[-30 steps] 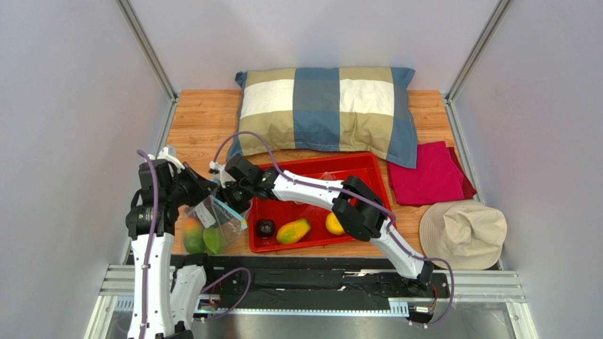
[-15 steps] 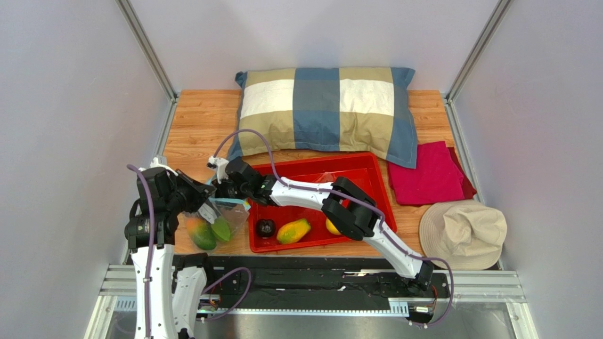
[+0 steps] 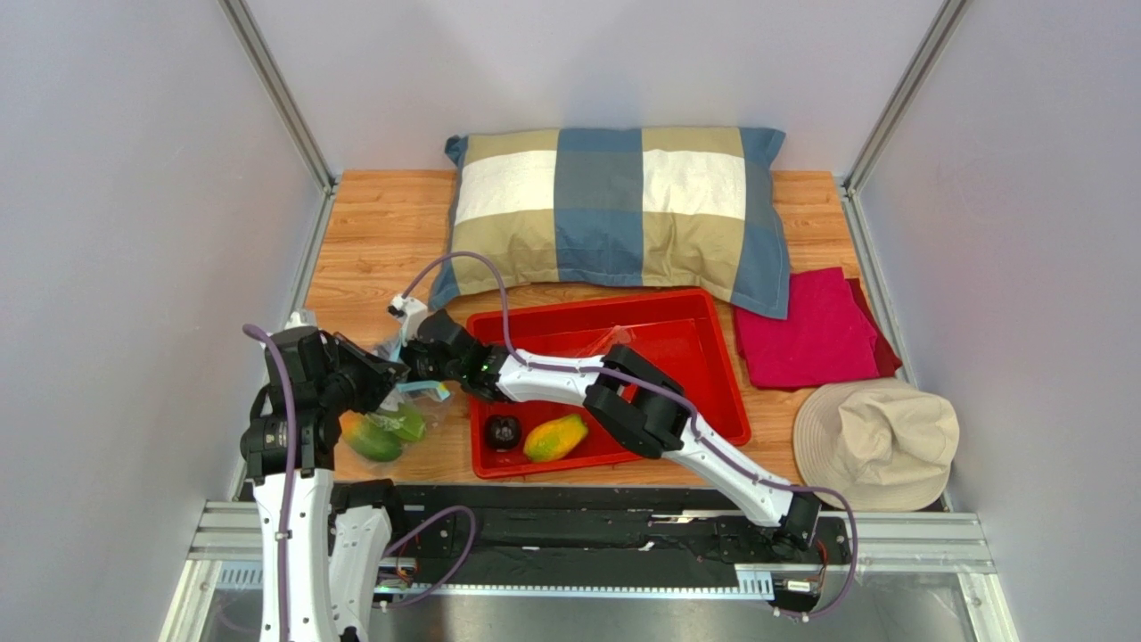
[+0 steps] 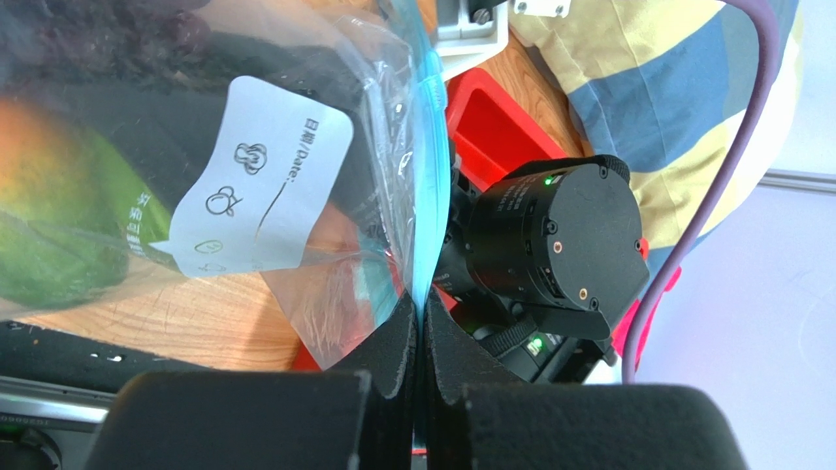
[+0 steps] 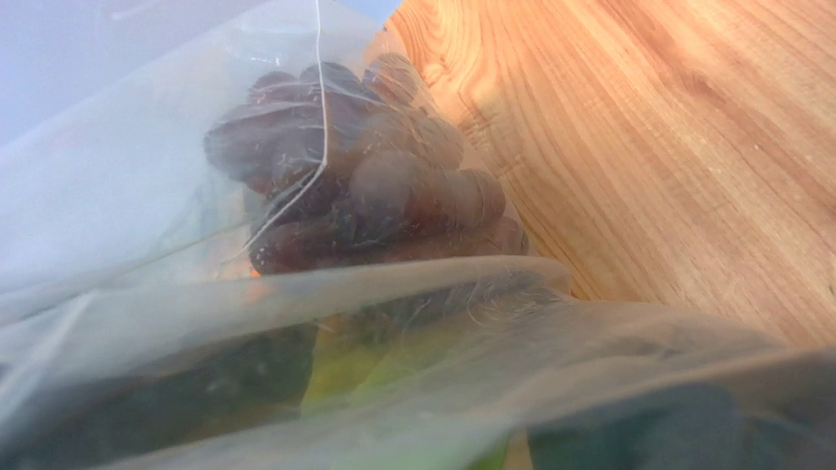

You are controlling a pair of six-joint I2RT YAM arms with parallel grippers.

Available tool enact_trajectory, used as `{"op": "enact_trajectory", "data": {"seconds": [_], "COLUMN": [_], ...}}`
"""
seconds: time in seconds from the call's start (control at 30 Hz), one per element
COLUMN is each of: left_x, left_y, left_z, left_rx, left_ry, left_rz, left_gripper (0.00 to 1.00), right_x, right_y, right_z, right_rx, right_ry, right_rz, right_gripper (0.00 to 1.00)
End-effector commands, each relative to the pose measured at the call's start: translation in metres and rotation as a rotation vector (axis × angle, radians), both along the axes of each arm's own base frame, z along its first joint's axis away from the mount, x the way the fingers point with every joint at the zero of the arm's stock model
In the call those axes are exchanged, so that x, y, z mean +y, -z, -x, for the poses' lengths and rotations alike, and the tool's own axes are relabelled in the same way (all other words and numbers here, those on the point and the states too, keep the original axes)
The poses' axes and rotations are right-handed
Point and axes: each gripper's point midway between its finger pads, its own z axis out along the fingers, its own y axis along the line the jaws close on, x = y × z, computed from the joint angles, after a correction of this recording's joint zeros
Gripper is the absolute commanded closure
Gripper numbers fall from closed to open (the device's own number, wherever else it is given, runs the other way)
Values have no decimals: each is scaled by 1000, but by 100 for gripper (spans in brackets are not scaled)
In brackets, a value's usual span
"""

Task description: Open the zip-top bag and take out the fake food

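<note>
Evidently the left fingers (image 4: 385,370) clamp the zip-top bag (image 4: 324,147) by its zip edge, steadying its mouth for the right fingers (image 3: 415,360) (open or not, I cannot tell).

zip-top bag (image 4: 245,196) hanging left of the fingers of the left gripper (image 4: 420,311), its zip edge lying between them, grapes (image 5: 363,186) sitting inside, right gripper (image 3: 413,372) standing just right of those fingers, tray (image 4: 491,127) and pillow (image 4: 638,98) lying beyond on the table (image 5: 687,147)

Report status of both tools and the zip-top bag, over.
Left tool shut on zip-top bag at its zip strip. Right tool at the bag, jaws not visible. Grapes and mango inside bag. Red tray close beside.
</note>
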Motion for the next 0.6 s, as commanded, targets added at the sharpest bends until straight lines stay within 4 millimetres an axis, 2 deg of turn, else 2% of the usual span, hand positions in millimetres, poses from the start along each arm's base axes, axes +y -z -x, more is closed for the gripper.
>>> {"op": "enact_trajectory", "data": {"seconds": [0.0, 0.07, 0.1, 0.17, 0.2, 0.23, 0.27, 0.3, 0.37, 0.4, 0.47, 0.5, 0.53, 0.57], "left_x": [-16, -16, -15, -13, -12, -11, -10, -9, -5, -4, 2, 4, 8, 10], "left_y": [-5, -5, -6, -8, -8, -8, -8, -8, -10, -10, -13, -12, -14, -13], "left_z": [16, 16, 16, 15, 15, 15, 14, 13, 12, 11, 9, 9, 7, 8], "left_rx": [14, 14, 10, 5, 6, 8, 9, 16, 8, 11, 0, 12, 11, 19], "left_ry": [46, 45, 41, 36, 35, 36, 36, 38, 33, 31, 29, 31, 22, 28], "left_rz": [69, 70, 67, 53, 46, 41, 30, 23, -3, -12, -53, -67, -89, -109], "left_gripper": [100, 100, 100, 100, 100, 100, 100, 100, 100, 100, 100, 100, 100, 100], "right_x": [1, 2, 0, -1, -4, -6, -8, -13, -18, -24, -32, -39, -47, -52], "right_y": [-16, -17, -18, -29, -31, -32, -47, -44, -52, -65, -71, -96, -84, -91], "right_z": [-49, -46, -49, -46, -49, -48, -47, -46, -42, -38, -30, -27, -22, -16], "right_rx": [7, 12, 11, -2, -7, -29, -48, -52, -73, -82, -96, -117, -101, -109], "right_ry": [129, 88, 80, 48, 47, 36, 33, 32, 17, 11, -9, -11, -14, -34], "right_rz": [-119, -137, -148, -180, -177, -169, -178, -160, -144, -144, -133, -156, -125, -128], "right_gripper": [45, 56, 70, 80, 88, 91, 94, 96, 100, 100, 100, 100, 100, 100]}}
